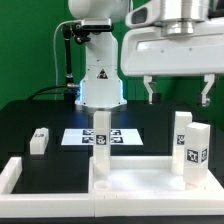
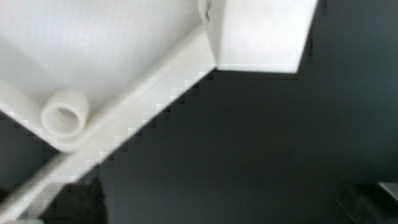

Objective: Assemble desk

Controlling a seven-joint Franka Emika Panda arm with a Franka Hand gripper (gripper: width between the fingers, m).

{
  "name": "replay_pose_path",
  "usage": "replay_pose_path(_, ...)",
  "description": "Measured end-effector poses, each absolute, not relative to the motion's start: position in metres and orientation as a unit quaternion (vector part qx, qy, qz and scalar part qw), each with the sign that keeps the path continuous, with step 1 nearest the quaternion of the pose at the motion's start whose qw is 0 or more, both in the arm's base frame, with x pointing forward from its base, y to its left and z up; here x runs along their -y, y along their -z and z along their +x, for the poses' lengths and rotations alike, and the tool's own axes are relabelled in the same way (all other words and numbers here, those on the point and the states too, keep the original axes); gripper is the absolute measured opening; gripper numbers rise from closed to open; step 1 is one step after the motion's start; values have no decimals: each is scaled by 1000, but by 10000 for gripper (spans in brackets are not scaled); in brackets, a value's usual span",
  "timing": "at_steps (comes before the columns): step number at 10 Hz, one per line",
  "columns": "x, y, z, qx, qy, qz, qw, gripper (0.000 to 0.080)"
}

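The desk top [image 1: 140,190], a white tray with a raised rim, lies at the front of the black table. One white leg [image 1: 101,135] stands upright at its far left corner. Two more tagged legs [image 1: 182,135] [image 1: 197,152] stand upright on the exterior view's right. A fourth leg [image 1: 39,140] lies on the table on the exterior view's left. My gripper [image 1: 178,98] hangs open and empty above the two right-hand legs. The wrist view shows the desk top's rim [image 2: 151,95], a round socket [image 2: 63,115] inside it, and a leg [image 2: 267,35] beside the rim. My gripper [image 2: 214,205] holds nothing.
The marker board [image 1: 120,138] lies flat behind the desk top, in front of the robot base [image 1: 98,85]. A long low white border frame [image 1: 15,180] runs along the front on the exterior view's left.
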State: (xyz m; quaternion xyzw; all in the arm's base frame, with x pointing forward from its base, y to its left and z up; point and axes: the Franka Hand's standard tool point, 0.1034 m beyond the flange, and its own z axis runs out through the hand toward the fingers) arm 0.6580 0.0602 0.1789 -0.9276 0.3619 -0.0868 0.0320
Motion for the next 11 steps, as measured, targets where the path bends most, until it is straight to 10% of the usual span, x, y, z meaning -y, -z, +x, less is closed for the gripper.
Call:
replay_pose_path(4,-83,-158,648,-354,-30,-935,-7,649)
replay_pose_path(11,-93,-159,664,-339,54,-939,10,649)
